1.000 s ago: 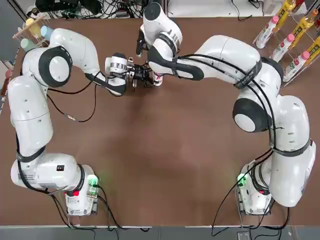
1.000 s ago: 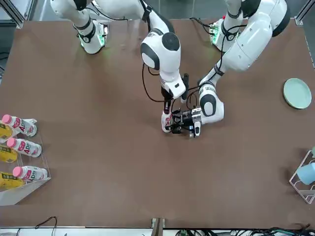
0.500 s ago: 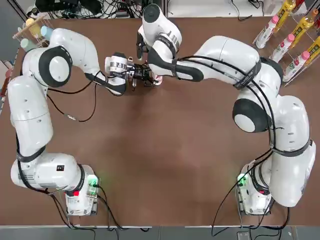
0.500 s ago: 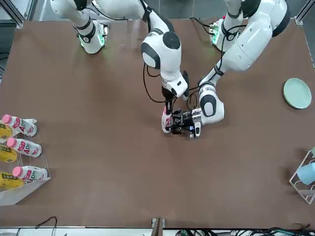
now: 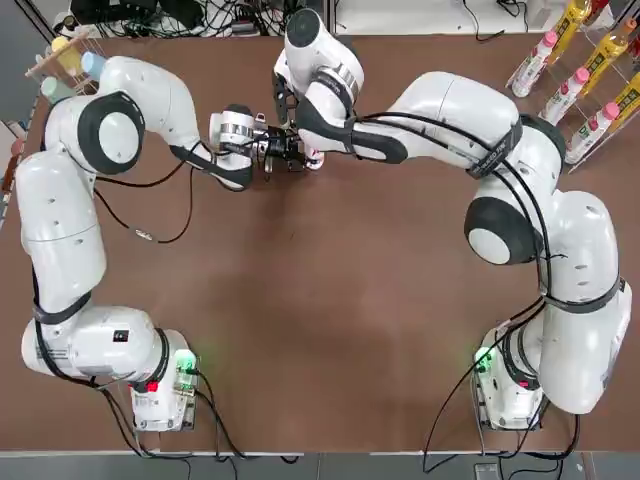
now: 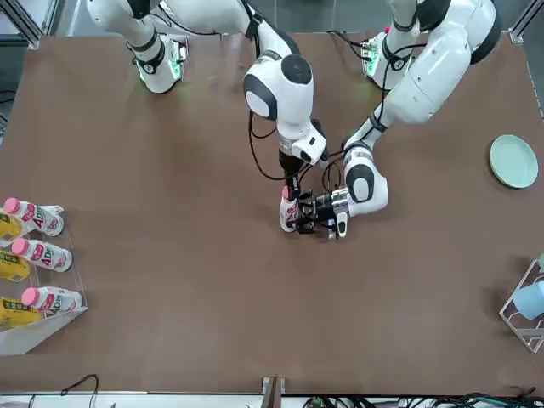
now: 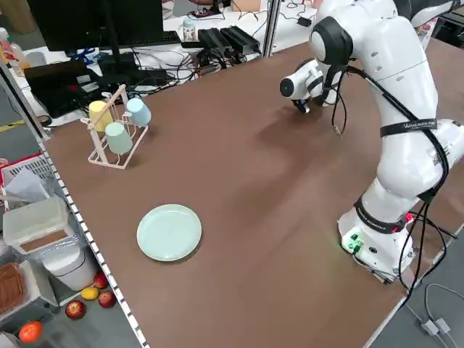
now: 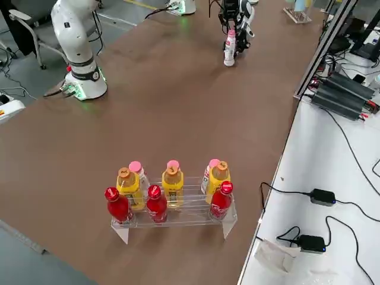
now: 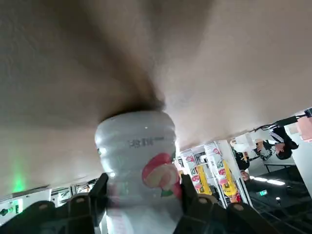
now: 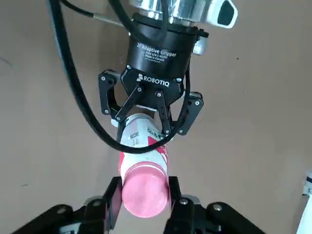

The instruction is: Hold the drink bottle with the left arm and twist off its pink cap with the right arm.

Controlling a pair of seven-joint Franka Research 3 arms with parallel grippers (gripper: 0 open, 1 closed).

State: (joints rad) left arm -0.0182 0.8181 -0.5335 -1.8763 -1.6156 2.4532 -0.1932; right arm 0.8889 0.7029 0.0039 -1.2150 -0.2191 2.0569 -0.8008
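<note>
The drink bottle [image 6: 289, 216] stands upright on the brown table, white with a red-lettered label. My left gripper [image 6: 299, 218] reaches in level and is shut on the bottle's body [image 10: 142, 131]; the left wrist view shows the bottle [image 9: 139, 156] pressed between both fingers. The right arm comes down from above. In the right wrist view the pink cap [image 10: 145, 189] sits between the right gripper's fingers [image 10: 113, 196], which touch its sides. Seen from across the table, the right gripper [image 6: 287, 195] is at the cap. The bottle [image 8: 229, 50] also shows in the right side view.
A clear rack of yellow, red and white bottles [image 5: 582, 68] stands at the table's far right corner. A pale green plate [image 6: 513, 161] and a cup rack [image 5: 68, 58] are on the robot's left side. A small cable end [image 5: 143, 236] lies on the table.
The right gripper has turned about the pink cap. The left gripper has kept its hold, shifting slightly with the bottle.
</note>
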